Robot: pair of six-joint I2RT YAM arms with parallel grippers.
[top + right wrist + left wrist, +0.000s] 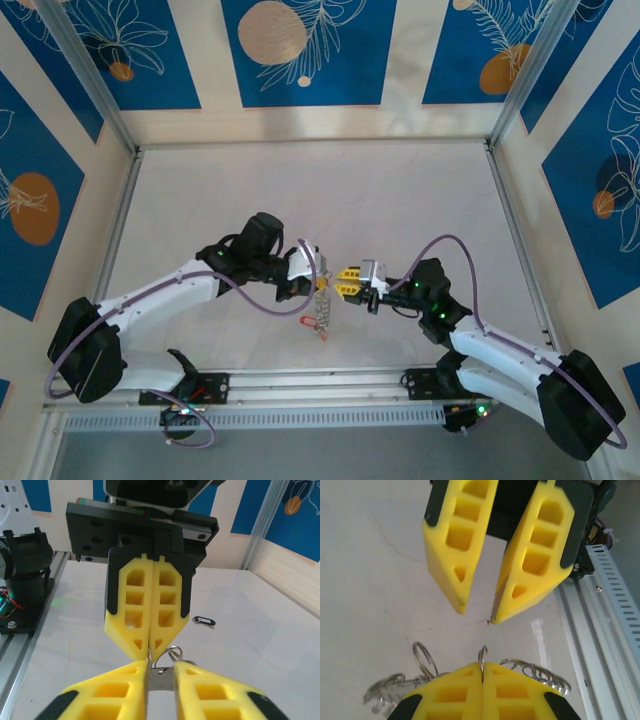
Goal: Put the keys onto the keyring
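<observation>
I see the keyring (481, 655), a bunch of thin silver wire loops, pinched between the closed tips of the left gripper (482, 665). Loops fan out either side of the tips. The red-headed keys (313, 322) end a silver strand trailing nearward from that gripper.

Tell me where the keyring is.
Left wrist view: the keyring is pinched in the shut left gripper, above the table centre, facing the open right gripper; the keys dangle beneath it.

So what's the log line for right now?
left end effector: shut on keyring | right end effector: open | keys: near keyring
</observation>
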